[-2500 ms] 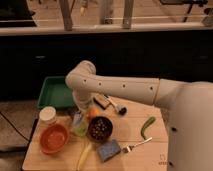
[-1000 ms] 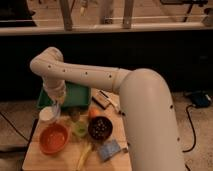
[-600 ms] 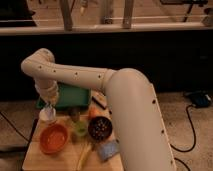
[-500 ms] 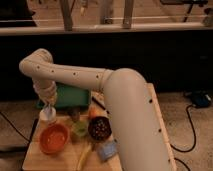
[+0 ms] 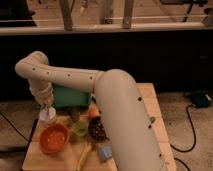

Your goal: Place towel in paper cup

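Camera view: the thick white arm (image 5: 117, 107) fills the foreground, hiding the middle of the worktop (image 5: 152, 102) and part of the dark bowl (image 5: 95, 130). It bends back leftward, with the wrist pointing down. The gripper (image 5: 46, 104) hangs right over the paper cup (image 5: 48, 120); whether it is grasping cannot be told. The pale towel (image 5: 47, 112) sits at the cup's mouth and is hard to separate from it.

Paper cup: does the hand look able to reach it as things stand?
Probably yes: the hand hangs right over the paper cup, with nothing seen blocking the way; the orange bowl sits off to one side.
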{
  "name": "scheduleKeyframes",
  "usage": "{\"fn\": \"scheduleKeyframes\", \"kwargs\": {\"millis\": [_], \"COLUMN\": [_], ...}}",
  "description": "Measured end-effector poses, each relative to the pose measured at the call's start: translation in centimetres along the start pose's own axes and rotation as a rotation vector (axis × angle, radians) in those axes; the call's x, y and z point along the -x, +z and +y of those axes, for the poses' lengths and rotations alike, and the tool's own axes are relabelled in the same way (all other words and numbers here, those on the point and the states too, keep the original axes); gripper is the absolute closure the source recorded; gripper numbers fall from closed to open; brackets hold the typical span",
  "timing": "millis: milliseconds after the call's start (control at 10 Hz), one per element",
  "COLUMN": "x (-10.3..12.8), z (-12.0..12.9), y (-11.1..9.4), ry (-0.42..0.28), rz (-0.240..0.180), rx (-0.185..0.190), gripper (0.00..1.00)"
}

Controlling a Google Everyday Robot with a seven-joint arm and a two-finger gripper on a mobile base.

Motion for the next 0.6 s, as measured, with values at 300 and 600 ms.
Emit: {"fn": "scheduleKeyframes", "kwargs": {"millis": [300,600], "x": [0.25,0.09], "z": [-0.52,-0.74], "y": [0.74,1.17], "ry": [-0.016,-0.017], "rz": [-0.007,-0.01], "rx": [0.005,-0.007], "gripper": [0.5,0.22]}}
